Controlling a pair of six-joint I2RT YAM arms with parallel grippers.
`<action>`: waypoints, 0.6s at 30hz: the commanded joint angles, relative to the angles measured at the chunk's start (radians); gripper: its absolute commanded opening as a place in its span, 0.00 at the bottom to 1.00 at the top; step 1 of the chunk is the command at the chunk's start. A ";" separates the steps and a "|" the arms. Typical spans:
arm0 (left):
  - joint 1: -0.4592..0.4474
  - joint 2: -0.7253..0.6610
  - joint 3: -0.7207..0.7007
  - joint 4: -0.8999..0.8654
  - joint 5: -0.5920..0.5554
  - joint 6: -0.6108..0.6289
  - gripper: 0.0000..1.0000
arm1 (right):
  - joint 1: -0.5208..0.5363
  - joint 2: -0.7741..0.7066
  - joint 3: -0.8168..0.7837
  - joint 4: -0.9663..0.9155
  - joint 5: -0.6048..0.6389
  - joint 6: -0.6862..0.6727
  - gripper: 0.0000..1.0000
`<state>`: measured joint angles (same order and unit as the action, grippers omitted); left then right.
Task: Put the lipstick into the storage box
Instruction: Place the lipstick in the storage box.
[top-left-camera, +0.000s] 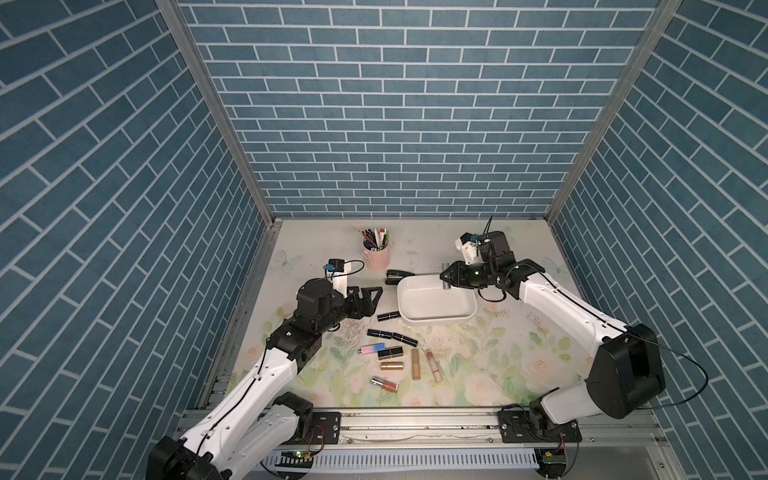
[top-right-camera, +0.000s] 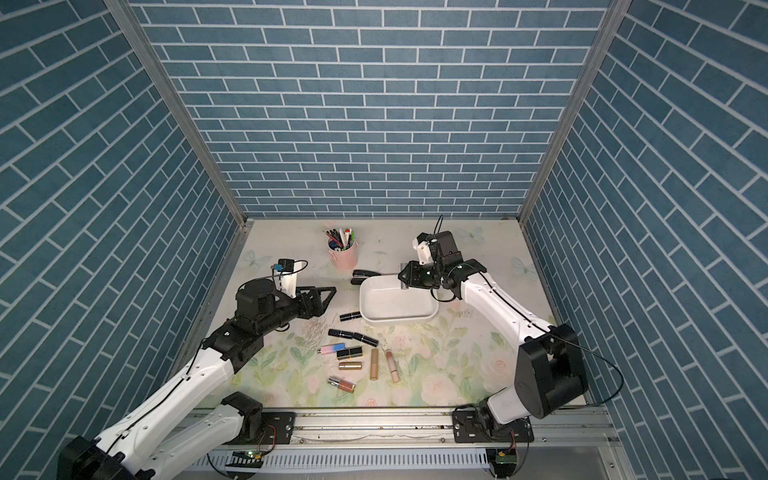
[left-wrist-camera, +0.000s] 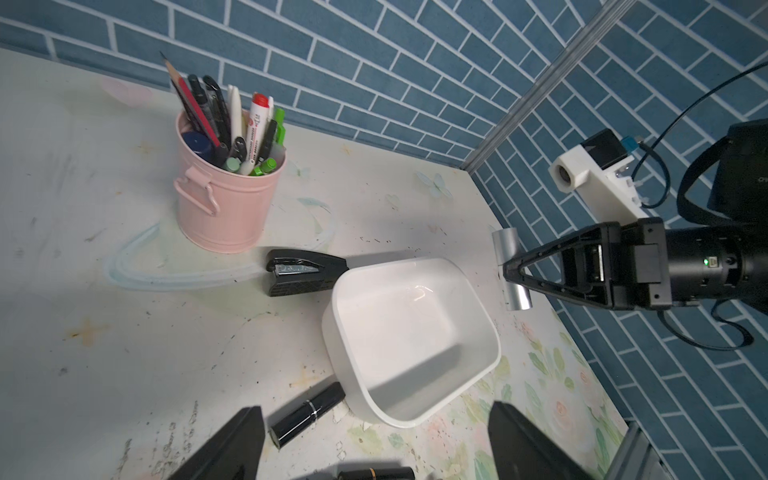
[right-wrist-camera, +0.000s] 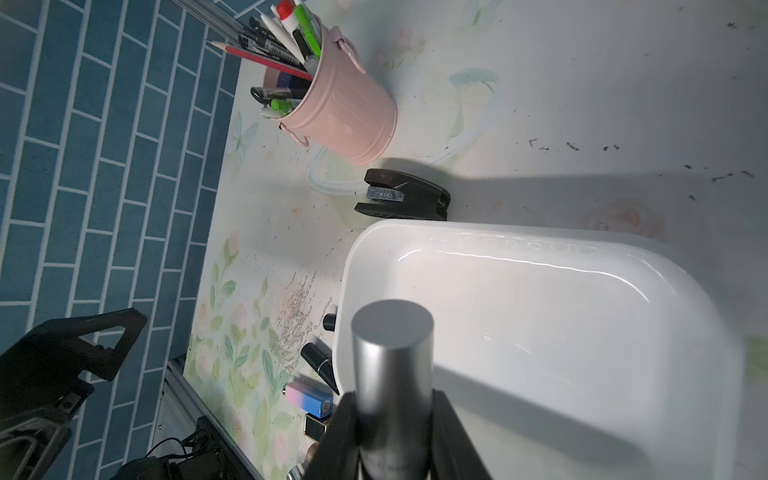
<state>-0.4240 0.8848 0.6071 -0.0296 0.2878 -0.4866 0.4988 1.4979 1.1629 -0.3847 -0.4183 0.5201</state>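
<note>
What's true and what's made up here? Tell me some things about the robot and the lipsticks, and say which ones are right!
1. The right pincer is holding a silver lipstick. True.
2. The white box already has lipsticks in it. False: nothing is inside it.
3. The left pincer is open and holds nothing. True.
4. The pink cup has tipped over. False: it stands upright, full of pens.
5. A black stapler lies between the pink cup and the white box. True.
</note>
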 joint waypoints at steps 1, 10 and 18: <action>-0.004 -0.019 -0.005 -0.047 -0.094 -0.010 0.91 | 0.021 0.043 -0.004 0.070 -0.052 0.012 0.17; -0.004 -0.065 -0.038 -0.097 -0.168 -0.004 0.92 | 0.101 0.194 0.045 0.133 -0.068 0.039 0.17; -0.004 -0.101 -0.047 -0.150 -0.201 0.032 0.93 | 0.140 0.313 0.078 0.175 -0.076 0.058 0.17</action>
<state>-0.4240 0.7982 0.5735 -0.1463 0.1120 -0.4797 0.6296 1.7847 1.2076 -0.2447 -0.4767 0.5533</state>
